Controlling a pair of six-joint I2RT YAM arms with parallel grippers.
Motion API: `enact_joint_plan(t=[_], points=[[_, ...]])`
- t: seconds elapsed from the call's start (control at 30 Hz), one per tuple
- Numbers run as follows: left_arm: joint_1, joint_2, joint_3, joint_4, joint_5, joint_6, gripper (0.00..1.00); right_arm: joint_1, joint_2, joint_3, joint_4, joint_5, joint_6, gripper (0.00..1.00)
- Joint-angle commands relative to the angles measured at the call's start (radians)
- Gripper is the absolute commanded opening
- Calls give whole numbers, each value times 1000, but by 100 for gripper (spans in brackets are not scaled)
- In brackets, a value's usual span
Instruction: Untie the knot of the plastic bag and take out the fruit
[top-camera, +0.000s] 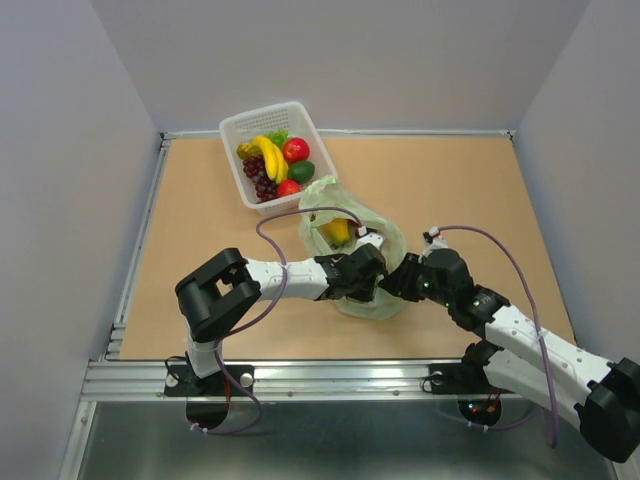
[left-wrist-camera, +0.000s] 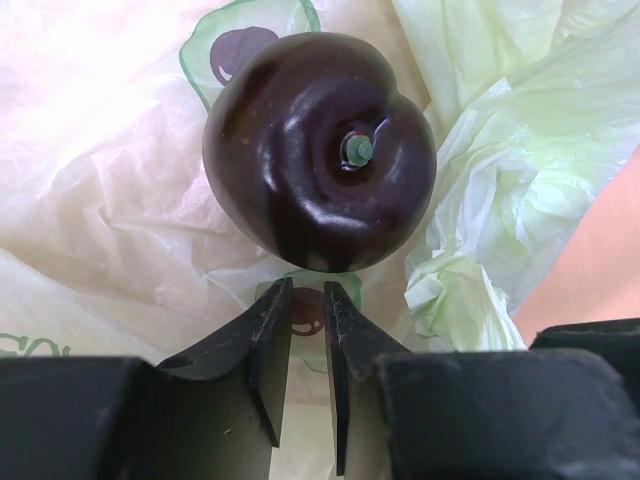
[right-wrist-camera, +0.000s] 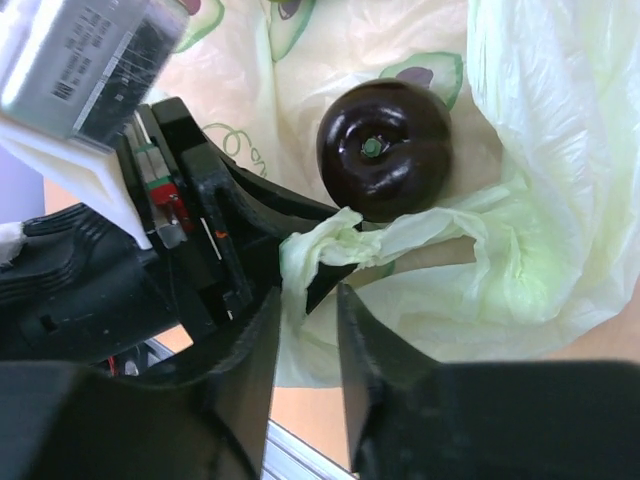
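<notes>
1. Taking fruit out looks like the step in hand. The thin, crinkly, translucent pale green plastic bag (top-camera: 390, 245) lies at the centre of the top view on the tan table (top-camera: 480, 200). Its mouth gapes toward the top of the frame, so I judge the knot undone.
2. A glossy round dark fruit (left-wrist-camera: 320, 150) with a small green stem stub sits on the bag's plastic. It is in the upper middle of the left wrist view, just beyond the fingertips.
3. A small yellow fruit (top-camera: 338, 230) shows inside the bag mouth, just above centre in the top view.
4. Left gripper (left-wrist-camera: 307, 295), bottom middle of its own view: fingers at a narrow gap, nothing seen between them, not touching the dark fruit.
5. Right gripper (right-wrist-camera: 305, 300), bottom middle of its own view: narrow gap too. A bunched twist of pale green plastic (right-wrist-camera: 310, 250) sits right at the tips. I cannot tell whether it is pinched or just lying there.
6. A white plastic basket (top-camera: 262, 112), upper left of centre in the top view, holds other fruit and sits just beside the bag's upper end.
7. Next move, my guess: the left fingers must spread wider than the dark fruit, slide to either side of it, then close.
8. The fruit is glossy and round, so it may squirt out, and loose film may get caught in the grip. The right gripper should pin the bag so it doesn't drag.
</notes>
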Motion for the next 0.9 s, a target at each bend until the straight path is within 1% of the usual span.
enact_joint_plan(t=[0.0, 0.03, 0.1, 0.17, 0.2, 0.23, 0.27, 0.37, 0.43, 0.5, 0.53, 0.6, 0.63, 0.77, 0.8, 0.87], points=[[-9, -27, 17, 28, -30, -17, 30, 2, 16, -36, 34, -45, -15, 32], [-9, -27, 18, 30, -30, -19, 30, 4, 18, -43, 35, -49, -19, 31], [-8, -25, 20, 28, -30, -24, 30, 4, 26, -49, 37, -58, -25, 26], [-8, -24, 22, 28, -30, -25, 30, 4, 27, -66, 35, -61, -26, 18], [-8, -24, 22, 28, -32, -27, 30, 4, 26, -71, 35, -56, -28, 7], [-8, -24, 22, 28, -36, -30, 30, 4, 20, -91, 34, -50, -20, 3], [-6, -25, 22, 28, -40, -33, 30, 4, 15, -101, 32, -41, -11, 1], [-2, -48, 12, 28, -58, -47, 31, 4, -8, -135, 9, 5, 37, 1], [0, -66, 9, 28, -63, -48, 33, 2, -11, -166, -12, 53, 66, 1], [0, -88, 11, 28, -64, -48, 38, 2, -2, -187, -17, 74, 81, 1], [-2, -97, 12, 27, -66, -51, 43, 4, 9, -191, -15, 74, 90, 1], [-2, -123, 12, 19, -69, -57, 48, 2, 21, -197, -15, 111, 96, 0], [0, -132, 12, 16, -75, -59, 56, 2, 24, -197, -15, 117, 98, 1], [0, -181, 15, -4, -89, -79, 73, 4, 38, -198, -15, 128, 98, 1], [-2, -200, 17, -7, -99, -85, 81, 2, 38, -198, -15, 128, 98, 0], [-2, -212, 22, -11, -113, -89, 87, 2, 38, -198, -15, 126, 97, 1]])
